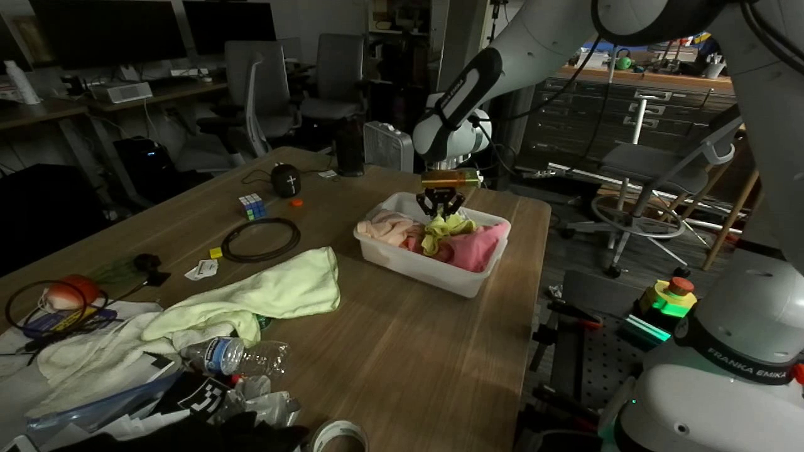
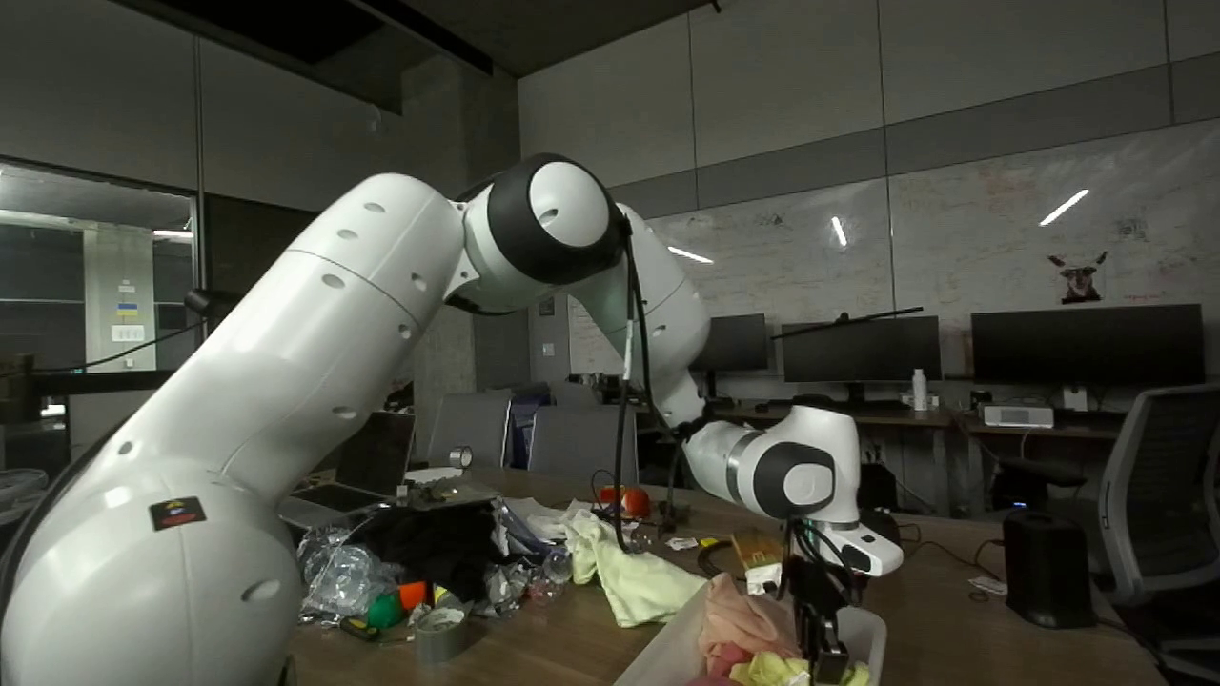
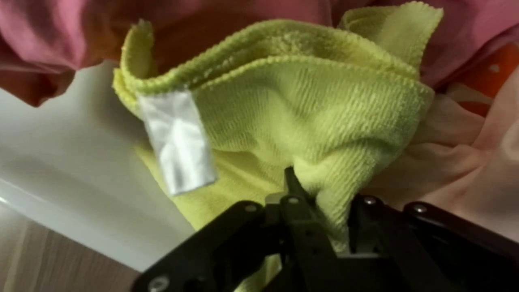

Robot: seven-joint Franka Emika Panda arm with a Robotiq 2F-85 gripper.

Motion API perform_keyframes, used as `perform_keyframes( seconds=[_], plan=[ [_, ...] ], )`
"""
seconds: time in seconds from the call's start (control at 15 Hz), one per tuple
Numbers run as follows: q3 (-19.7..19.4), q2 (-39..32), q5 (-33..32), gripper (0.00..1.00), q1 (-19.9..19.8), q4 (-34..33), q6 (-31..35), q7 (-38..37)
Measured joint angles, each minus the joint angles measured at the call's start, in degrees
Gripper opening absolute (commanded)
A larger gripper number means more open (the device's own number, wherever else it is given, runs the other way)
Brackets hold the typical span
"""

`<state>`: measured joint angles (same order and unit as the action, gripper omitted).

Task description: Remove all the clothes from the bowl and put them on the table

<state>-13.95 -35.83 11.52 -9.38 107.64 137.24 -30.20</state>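
Black gripper was clamped on a bunched fold of the yellow-green cloth, pointing down from above with its tips within the rim outline. All three cloths were in the white tub. Yellow-green one lay on top around mid-tub: ribbed terry, overstitched hem curling in a double wave, creased white tag hanging off it. The pink cloth looked smoother, heaped against one end; the peach-orange cloth sat in soft creases at the opposite end. An orange-red patch with pale marks showed between those two; couldn't tell what it belonged to. Tub was translucent plastic, rounded corners, low walls, standing level on the wood-grain desk near its edge. In the wrist view a stretch of smooth tub wall showed just beside the grasped cloth. Widest room in an exterior view: broad run of open wood on the tub's camera side, bounded by the desk edge one way and the fuzzy pale towel the other. Past the towel, a thin black ring lay flat, Rubik's cube near it. Clear bottle lay on its side by the towel.
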Motion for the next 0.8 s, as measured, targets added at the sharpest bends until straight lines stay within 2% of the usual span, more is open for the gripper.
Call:
perform_keyframes(
  seconds=[0.07,0.13,0.4,0.8],
  plan=[
    [0.12,0.22,0.00,0.05,0.01,0.02,0.58,0.16],
    [0.31,0.54,0.03,0.09,0.01,0.05,0.74,0.52],
    [0.99,3.36,0.11,0.09,0.01,1.23,1.53,3.13],
    [1.01,14.35,0.08,0.10,0.12,9.10,9.48,8.48]
  ],
)
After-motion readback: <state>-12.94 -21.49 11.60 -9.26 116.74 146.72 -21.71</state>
